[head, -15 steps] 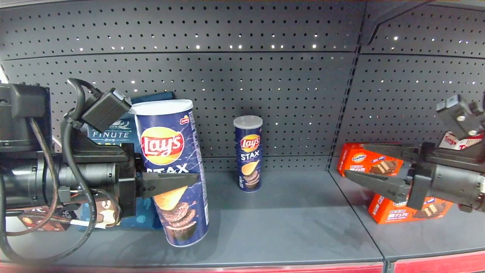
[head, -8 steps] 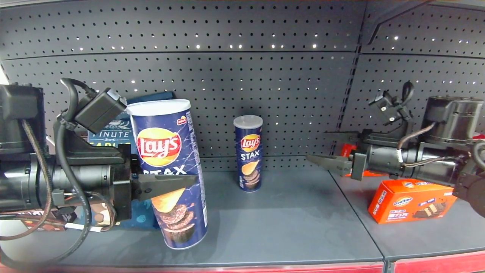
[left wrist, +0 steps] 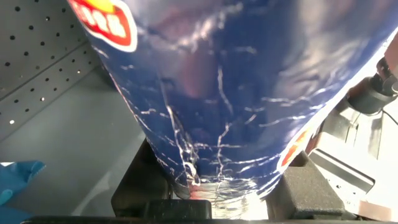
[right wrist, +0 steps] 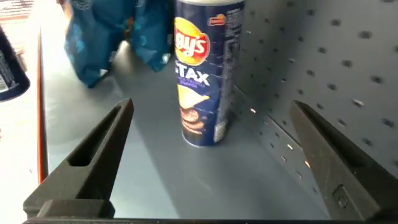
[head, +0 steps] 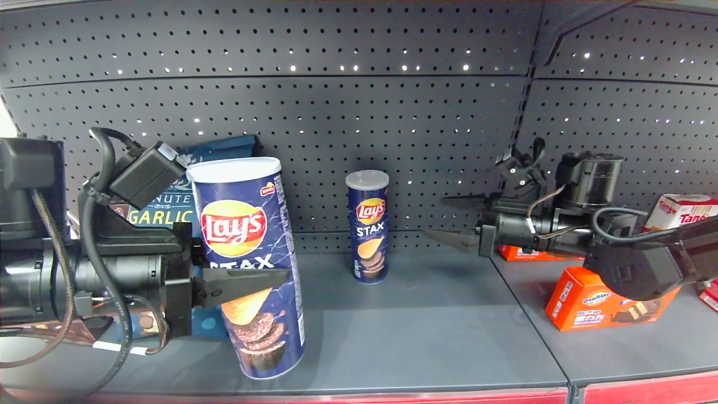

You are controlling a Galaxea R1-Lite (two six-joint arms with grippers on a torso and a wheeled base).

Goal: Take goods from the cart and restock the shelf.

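Note:
A big blue chips can [head: 247, 264] with a white lid leans slightly at the shelf's front left, and my left gripper [head: 255, 275] is shut on its middle. Its base is at or just above the shelf floor [head: 426, 331]. In the left wrist view the can [left wrist: 236, 93] sits between the dark fingers [left wrist: 311, 186]. A smaller-looking can of the same kind [head: 367, 224] stands upright by the back wall. To its right my right gripper [head: 435, 217] is open and empty, pointing at it. The right wrist view shows that can [right wrist: 205, 68] beyond the spread fingers [right wrist: 93, 168].
Blue snack bags [head: 162, 207] lean behind the left arm. Orange boxes [head: 606, 297] and a white and red box [head: 681, 210] lie on the right section. The pegboard wall [head: 359, 112] closes the back, and a red edge [head: 336, 396] runs along the front.
My right arm has swung left from over the orange boxes towards the standing can, staying open. The left gripper has lowered the held can a little.

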